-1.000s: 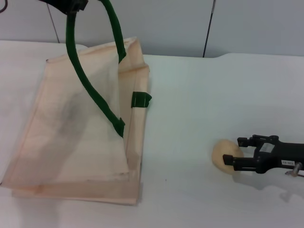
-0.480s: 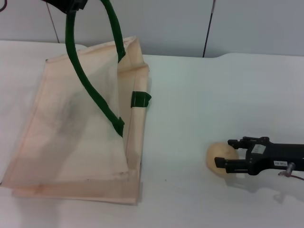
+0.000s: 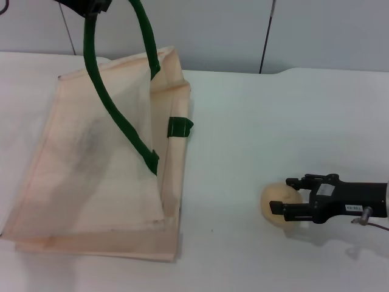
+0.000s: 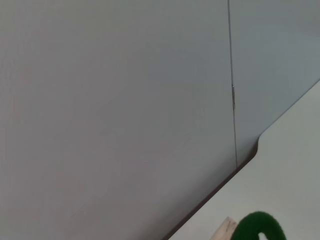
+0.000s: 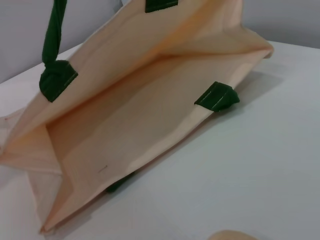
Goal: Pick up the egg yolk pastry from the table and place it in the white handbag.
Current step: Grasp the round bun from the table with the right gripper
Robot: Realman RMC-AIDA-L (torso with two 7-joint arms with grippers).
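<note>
The egg yolk pastry (image 3: 270,199), a small pale tan ball, is at the right front of the white table, and my right gripper (image 3: 281,194) is open around it from the right. Its top edge also shows in the right wrist view (image 5: 231,235). The white handbag (image 3: 91,164) lies on the left with its mouth facing the pastry; the right wrist view looks into that open mouth (image 5: 125,115). My left gripper (image 3: 90,6), at the top left, holds the bag's green handle (image 3: 106,97) raised, which keeps the upper side lifted.
A second green handle tab (image 3: 180,126) sticks out at the bag's right edge. White tabletop (image 3: 243,134) stretches between bag and pastry. A grey wall (image 3: 213,30) runs along the back.
My right gripper has moved left toward the bag, nudging the pastry along. The left gripper and the bag have stayed still.
</note>
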